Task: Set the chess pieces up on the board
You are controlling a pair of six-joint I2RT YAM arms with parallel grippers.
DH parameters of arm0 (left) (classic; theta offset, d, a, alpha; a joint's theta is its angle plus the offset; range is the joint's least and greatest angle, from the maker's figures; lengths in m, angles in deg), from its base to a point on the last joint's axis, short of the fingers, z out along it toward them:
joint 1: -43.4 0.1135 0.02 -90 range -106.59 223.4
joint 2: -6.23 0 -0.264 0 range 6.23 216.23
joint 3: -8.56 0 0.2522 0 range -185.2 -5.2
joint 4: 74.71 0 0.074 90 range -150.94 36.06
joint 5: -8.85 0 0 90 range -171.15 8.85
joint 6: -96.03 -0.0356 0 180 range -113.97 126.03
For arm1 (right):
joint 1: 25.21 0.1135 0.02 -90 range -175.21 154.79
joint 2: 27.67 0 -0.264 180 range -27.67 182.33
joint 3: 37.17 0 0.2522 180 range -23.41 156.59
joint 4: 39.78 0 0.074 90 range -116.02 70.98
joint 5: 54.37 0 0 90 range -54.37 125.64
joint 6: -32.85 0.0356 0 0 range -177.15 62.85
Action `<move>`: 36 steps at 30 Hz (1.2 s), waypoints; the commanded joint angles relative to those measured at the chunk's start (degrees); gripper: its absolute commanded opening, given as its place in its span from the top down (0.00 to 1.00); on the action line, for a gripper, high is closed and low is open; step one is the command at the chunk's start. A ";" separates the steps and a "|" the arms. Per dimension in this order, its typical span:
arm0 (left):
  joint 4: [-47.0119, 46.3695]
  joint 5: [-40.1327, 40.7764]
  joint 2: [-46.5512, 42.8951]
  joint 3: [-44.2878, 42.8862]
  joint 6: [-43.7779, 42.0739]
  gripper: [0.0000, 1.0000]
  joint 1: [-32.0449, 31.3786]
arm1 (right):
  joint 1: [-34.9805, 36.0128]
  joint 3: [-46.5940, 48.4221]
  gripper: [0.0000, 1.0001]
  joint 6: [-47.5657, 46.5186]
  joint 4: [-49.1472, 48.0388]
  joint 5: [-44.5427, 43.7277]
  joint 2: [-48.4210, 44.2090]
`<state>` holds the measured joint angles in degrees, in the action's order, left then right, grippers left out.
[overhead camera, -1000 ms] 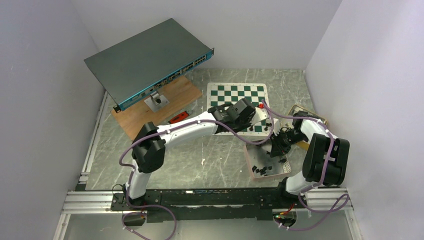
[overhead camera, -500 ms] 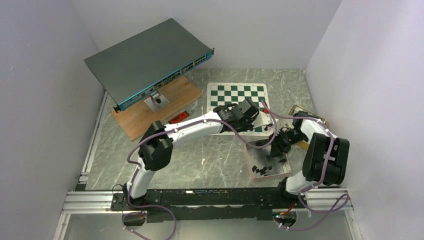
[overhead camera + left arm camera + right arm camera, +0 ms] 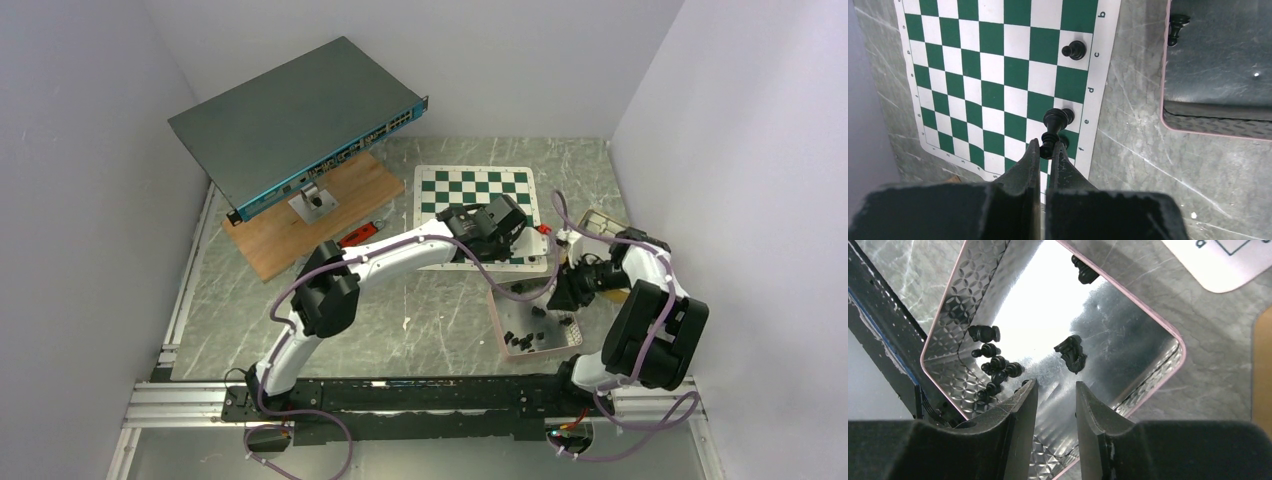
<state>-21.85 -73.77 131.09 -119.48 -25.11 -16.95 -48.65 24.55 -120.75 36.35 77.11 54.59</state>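
- Board (image 3: 474,187) lies flat on the grey table (image 3: 400,310). Its right white border faces the pink-rimmed tray (image 3: 1128,315), and a bare strip of table runs between border and rim.
- Left gripper (image 3: 1046,148) hangs over the board's right edge row, its fingers pinched together on the top of a black held piece (image 3: 1054,120).
- That piece leans over the squares beside border letters e and f. Whether its base touches the mat cannot be told.
- A lone pawn (image 3: 1074,50) stands upright on the white edge square by letter c, apart from the held piece with open squares between them.
- Right gripper (image 3: 1056,386) hovers above the tray, fingers apart with nothing between them.
- More chess pieces (image 3: 993,365) lie crowded against the tray's patterned wall, near the right gripper's left finger.
- A single toppled piece (image 3: 1071,353) lies mid-floor with bright metal around it, and another (image 3: 1084,269) sits at the far rim.
- From above, both arms converge at the board's near right corner, and the right arm's elbow is close to the side wall.
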 commanded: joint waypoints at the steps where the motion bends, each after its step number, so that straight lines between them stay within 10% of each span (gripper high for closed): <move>1: 1.81 0.45 1.67 -3.54 -6.46 1.00 -0.20 | -2.83 2.13 0.64 -3.36 2.59 5.20 -3.06; 36: 0.99 -0.30 11.70 -8.85 -14.48 0.93 0.49 | -5.20 2.31 0.65 -4.52 3.22 6.77 -3.49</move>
<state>-19.91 -72.48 142.65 -126.02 -38.33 -16.80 -53.50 24.99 -123.61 38.49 81.20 51.75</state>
